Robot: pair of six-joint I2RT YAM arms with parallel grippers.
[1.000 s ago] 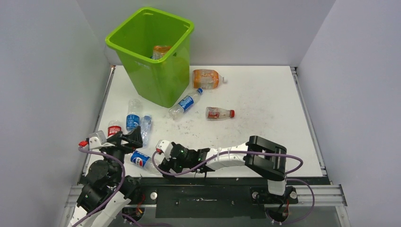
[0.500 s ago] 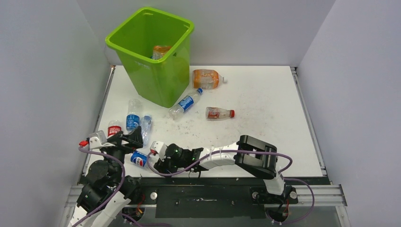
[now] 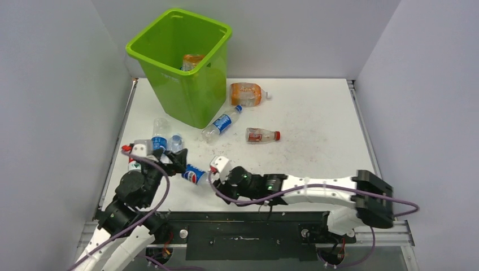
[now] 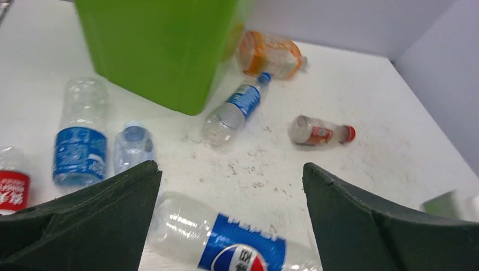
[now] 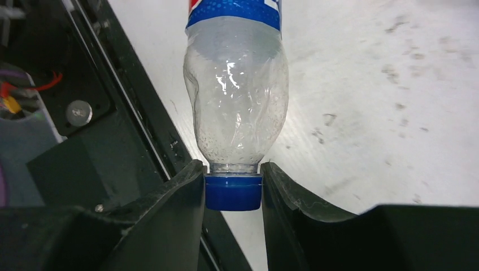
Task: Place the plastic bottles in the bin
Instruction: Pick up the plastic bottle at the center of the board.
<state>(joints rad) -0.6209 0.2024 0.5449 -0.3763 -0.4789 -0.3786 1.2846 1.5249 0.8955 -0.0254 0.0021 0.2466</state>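
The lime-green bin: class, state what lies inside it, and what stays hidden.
One orange-tinted bottle shows inside the bin, near its right wall. Its front wall covers the floor, so anything lower down cannot be seen.

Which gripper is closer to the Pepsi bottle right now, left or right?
Right. The right gripper has its fingers closed on the blue cap of the Pepsi bottle. The left gripper hangs open over the bottle's body, apparently without touching it.

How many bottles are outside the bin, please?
7: orange, blue-label, red-cap right of the bin; three at left; Pepsi bottle in right pincer; more may hide.
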